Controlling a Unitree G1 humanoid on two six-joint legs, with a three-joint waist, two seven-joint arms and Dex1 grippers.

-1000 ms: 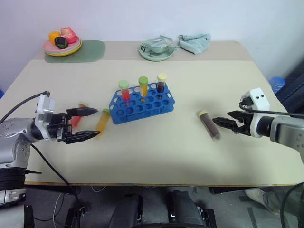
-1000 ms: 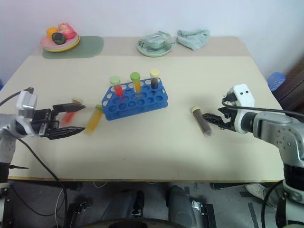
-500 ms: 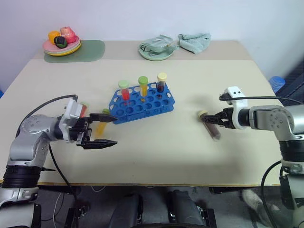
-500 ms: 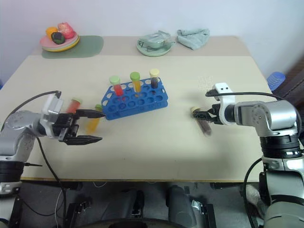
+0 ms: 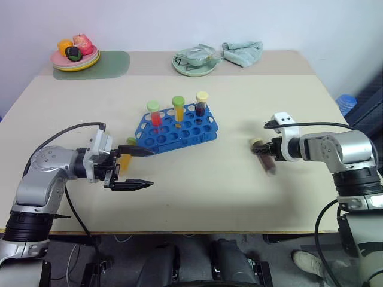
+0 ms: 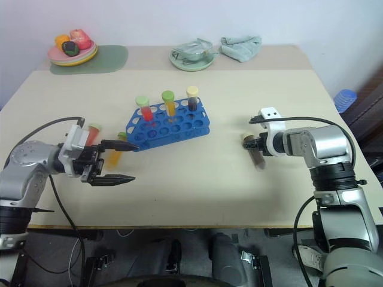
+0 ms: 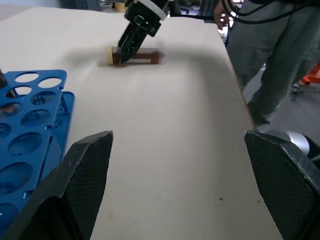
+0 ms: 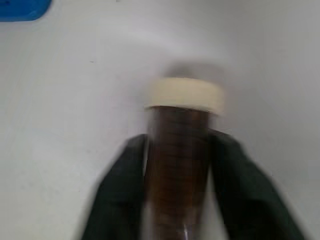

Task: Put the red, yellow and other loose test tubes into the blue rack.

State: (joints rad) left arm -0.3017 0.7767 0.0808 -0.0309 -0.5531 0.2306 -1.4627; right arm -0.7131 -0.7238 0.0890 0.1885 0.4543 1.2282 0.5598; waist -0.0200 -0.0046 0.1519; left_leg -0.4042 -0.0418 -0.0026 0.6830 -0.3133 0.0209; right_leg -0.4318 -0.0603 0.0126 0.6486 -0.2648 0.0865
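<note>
Right gripper (image 5: 267,149) pinches the brown tube (image 5: 265,158), lying well right of the rack (image 5: 177,127). Left gripper (image 5: 139,168) is spread left of the rack, beside an orange tube (image 5: 127,153).

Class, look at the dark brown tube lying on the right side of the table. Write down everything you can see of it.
The brown tube is a clear-looking cylinder filled with dark brown contents and closed by a cream cap. It lies flat on the beige table, to the right of the blue rack and apart from it. The right tool is shut on it, one black finger pressed to each side just below the cap.
</note>
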